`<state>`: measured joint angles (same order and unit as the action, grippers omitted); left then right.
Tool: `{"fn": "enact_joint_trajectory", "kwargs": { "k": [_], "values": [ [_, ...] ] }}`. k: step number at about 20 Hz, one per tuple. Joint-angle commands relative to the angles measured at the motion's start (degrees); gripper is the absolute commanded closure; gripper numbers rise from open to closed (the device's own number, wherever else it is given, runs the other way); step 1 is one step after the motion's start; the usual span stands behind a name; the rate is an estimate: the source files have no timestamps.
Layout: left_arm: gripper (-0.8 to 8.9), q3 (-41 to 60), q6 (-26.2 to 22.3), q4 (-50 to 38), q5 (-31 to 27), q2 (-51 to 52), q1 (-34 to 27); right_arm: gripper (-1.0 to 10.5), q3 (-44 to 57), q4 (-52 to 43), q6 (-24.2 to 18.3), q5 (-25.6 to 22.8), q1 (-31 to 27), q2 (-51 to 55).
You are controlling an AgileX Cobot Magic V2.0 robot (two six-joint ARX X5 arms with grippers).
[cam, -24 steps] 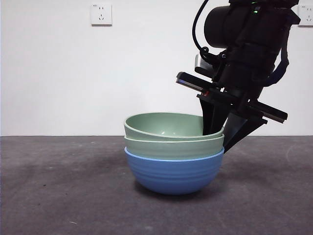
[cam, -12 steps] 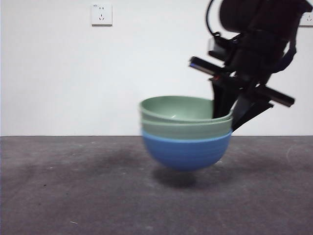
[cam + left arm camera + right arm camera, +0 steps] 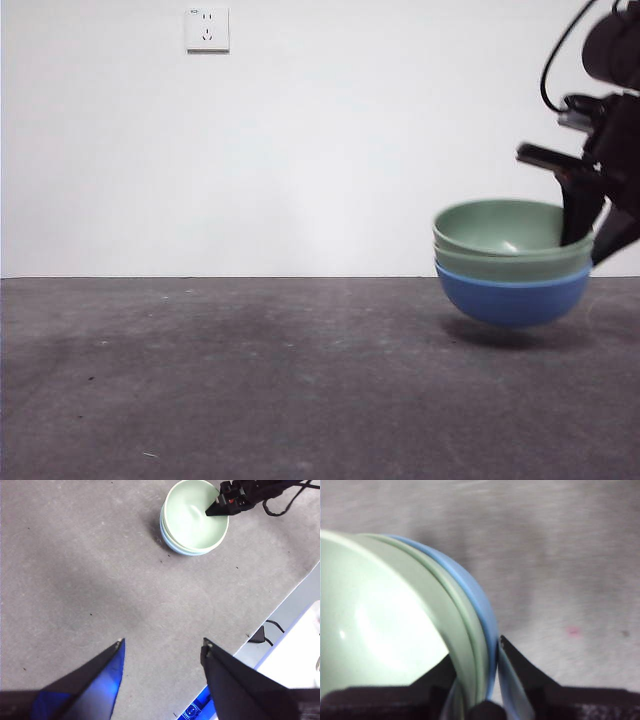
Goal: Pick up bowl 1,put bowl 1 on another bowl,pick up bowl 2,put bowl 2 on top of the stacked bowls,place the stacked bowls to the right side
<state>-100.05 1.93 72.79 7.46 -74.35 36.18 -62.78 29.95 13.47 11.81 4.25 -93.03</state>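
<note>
The stacked bowls (image 3: pixel 512 262), two pale green ribbed bowls nested in a blue one, hung clear of the grey table (image 3: pixel 250 380).
The right gripper (image 3: pixel 479 680) pinched their rim, one jaw inside, one outside; the left gripper (image 3: pixel 162 647) waited well apart, jaws spread.

This looks like a robotics lab or test room rather than a home. A plain white wall (image 3: pixel 300 150) fills the background of the front view, bare except for a white wall socket (image 3: pixel 207 28) at the upper left. The work surface is a dark grey, felt-like table mat (image 3: pixel 250 380). At the lower right of the left wrist view, black cables (image 3: pixel 265 630) run past the mat's edge.
</note>
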Motion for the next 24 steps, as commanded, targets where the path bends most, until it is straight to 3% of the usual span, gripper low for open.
{"fn": "enact_joint_trajectory", "kwargs": {
  "k": [1,8,13,24],
  "values": [
    [5.57,0.07,-0.48,-0.26,0.04,0.02,0.13,9.6,-0.2,-0.94,-1.16,0.28,-0.94,-2.05],
    [5.57,0.07,-0.46,-0.24,0.04,0.02,0.13,9.5,-0.2,-0.48,-2.62,0.26,-1.29,-6.82],
    [5.57,0.07,-0.48,-0.39,0.04,0.02,0.13,7.5,-0.2,-0.31,-2.89,0.24,-1.31,-6.99],
    [5.57,0.07,-0.5,-0.26,0.04,0.02,0.13,7.5,-0.24,0.07,-3.52,0.22,-1.31,-1.33]
  ]
}}
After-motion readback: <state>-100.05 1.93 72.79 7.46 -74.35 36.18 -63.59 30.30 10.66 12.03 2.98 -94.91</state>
